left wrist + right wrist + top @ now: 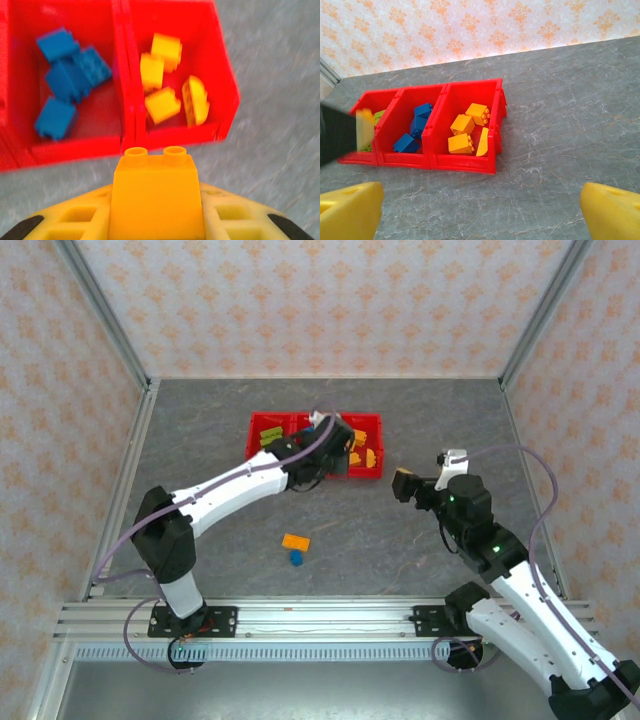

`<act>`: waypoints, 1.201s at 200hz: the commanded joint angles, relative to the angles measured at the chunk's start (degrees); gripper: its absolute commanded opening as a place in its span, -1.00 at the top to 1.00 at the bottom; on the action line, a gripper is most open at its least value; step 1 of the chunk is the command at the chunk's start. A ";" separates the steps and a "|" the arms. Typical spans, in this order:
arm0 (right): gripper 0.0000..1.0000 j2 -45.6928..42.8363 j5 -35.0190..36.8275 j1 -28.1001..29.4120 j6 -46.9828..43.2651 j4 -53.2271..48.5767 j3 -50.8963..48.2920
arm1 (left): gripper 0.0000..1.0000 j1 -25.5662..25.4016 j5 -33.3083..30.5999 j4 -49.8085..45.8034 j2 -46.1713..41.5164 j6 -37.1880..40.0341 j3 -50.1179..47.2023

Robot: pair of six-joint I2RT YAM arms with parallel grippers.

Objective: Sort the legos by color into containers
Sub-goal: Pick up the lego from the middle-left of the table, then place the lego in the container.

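My left gripper is shut on an orange-yellow lego, held studs forward just short of the containers' front wall. From above, that gripper hangs over the red containers. The right bin holds several orange-yellow legos, the middle one blue legos, the left one lime green legos. On the table lie a loose orange lego and a blue lego. My right gripper stands open and empty, right of the containers.
Grey marbled table floor with patterned walls around it. Metal rails run along the left and right edges. The left arm stretches diagonally from its base to the containers, above and left of the loose legos.
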 commanded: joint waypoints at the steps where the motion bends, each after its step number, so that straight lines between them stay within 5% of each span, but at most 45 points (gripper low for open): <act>1: -1.00 -3.05 2.64 -0.04 -0.21 1.61 -1.68 | 0.27 3.16 0.31 0.96 6.22 3.36 6.46; 76: -1.00 -11.15 5.72 -0.04 -0.79 3.62 -5.33 | 0.27 4.44 3.85 -6.02 32.12 5.61 36.51; 130: -1.00 -11.47 6.08 -0.04 -0.80 4.33 -5.88 | 0.16 5.19 8.93 -3.35 36.18 3.84 36.34; 199: -1.00 -11.64 6.66 -0.04 -0.51 4.18 -5.97 | -0.59 5.10 12.18 2.11 30.13 7.36 29.73; 240: -1.00 -11.64 6.96 -0.04 -0.48 4.24 -6.14 | -0.98 4.32 6.33 2.42 19.71 9.52 22.14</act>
